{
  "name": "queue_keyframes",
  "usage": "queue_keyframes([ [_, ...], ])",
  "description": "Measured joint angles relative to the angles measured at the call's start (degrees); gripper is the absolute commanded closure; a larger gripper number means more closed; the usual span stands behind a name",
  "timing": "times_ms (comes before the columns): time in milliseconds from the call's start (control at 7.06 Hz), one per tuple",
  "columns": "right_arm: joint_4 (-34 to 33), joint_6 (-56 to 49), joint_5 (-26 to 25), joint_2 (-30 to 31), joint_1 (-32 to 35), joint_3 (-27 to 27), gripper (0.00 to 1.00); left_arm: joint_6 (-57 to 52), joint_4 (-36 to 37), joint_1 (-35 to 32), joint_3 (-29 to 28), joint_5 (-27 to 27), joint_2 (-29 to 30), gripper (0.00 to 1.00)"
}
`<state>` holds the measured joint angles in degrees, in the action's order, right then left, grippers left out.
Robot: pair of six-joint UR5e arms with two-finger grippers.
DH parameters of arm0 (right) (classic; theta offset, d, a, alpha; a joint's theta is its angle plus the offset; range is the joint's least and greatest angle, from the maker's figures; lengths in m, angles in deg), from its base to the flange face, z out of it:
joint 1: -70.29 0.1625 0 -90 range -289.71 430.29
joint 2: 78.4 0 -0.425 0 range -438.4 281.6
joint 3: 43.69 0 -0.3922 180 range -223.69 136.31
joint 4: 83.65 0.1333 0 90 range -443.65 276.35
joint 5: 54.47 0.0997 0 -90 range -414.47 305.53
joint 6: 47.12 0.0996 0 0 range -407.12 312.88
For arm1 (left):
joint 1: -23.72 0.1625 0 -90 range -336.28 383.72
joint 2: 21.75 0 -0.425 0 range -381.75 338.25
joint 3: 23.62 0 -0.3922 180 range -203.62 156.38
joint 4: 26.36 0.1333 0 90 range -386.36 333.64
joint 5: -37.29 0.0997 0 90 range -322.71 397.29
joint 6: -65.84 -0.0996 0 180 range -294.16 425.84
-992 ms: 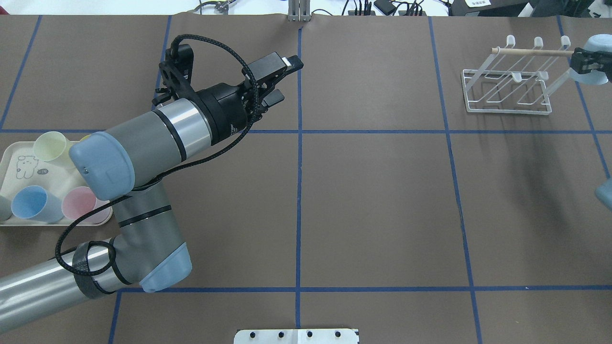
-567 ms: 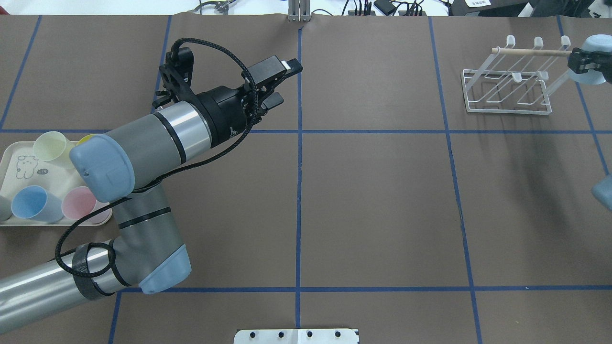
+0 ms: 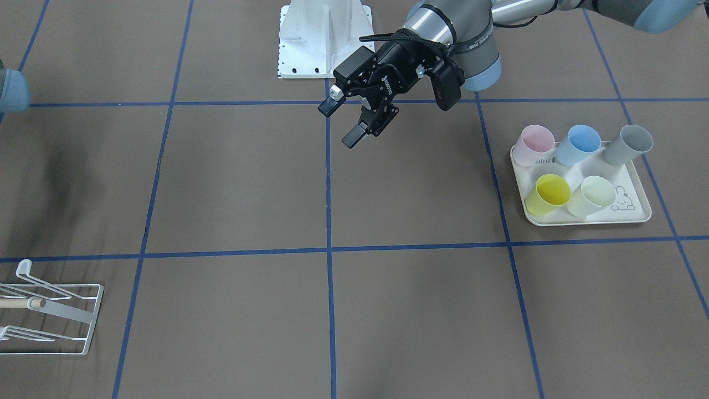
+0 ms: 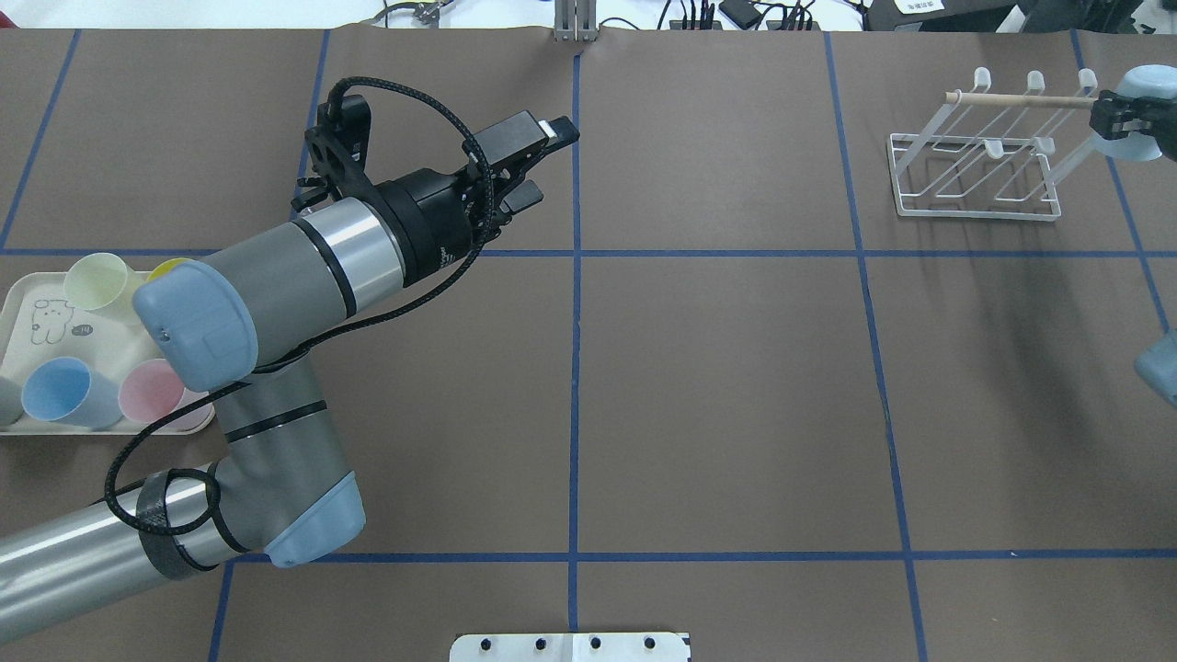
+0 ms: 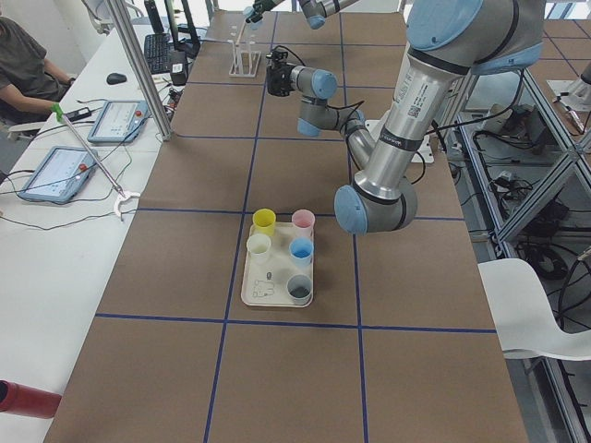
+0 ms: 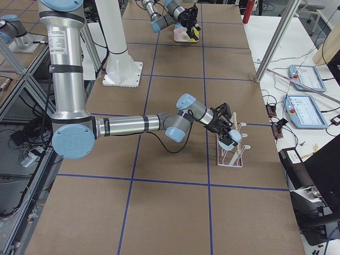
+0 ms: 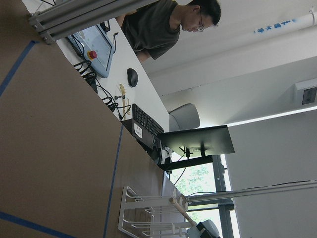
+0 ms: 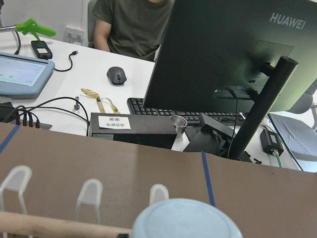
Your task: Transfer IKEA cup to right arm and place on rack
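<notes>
Grey right arm point(image 6: 127, 125) outstretched, cup point(image 4: 1154, 85) at rack point(image 4: 977, 215)

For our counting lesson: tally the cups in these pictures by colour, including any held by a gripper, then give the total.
pink cup: 1
blue cup: 1
grey cup: 1
yellow cup: 1
pale green cup: 1
pale blue cup, held by the right gripper: 1
Total: 6
</notes>
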<state>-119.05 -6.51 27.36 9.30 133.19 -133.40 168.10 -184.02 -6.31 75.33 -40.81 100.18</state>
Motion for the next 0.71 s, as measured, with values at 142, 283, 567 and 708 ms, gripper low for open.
queue_keyframes([
  [142,0.0,0.1,0.0,0.0,-0.1,0.1,1.00,0.0,0.0,0.0,0.0,0.0,0.0,0.00],
  [283,0.0,0.1,0.0,0.0,-0.4,0.2,1.00,0.0,0.0,0.0,0.1,0.0,0.0,0.00],
  [567,0.0,0.2,0.0,0.0,-0.9,0.4,1.00,0.0,0.0,0.2,0.0,0.1,-0.1,0.00],
  [708,0.0,0.2,0.0,0.0,-1.1,0.5,1.00,0.0,0.0,0.4,0.0,0.1,-0.1,0.00],
])
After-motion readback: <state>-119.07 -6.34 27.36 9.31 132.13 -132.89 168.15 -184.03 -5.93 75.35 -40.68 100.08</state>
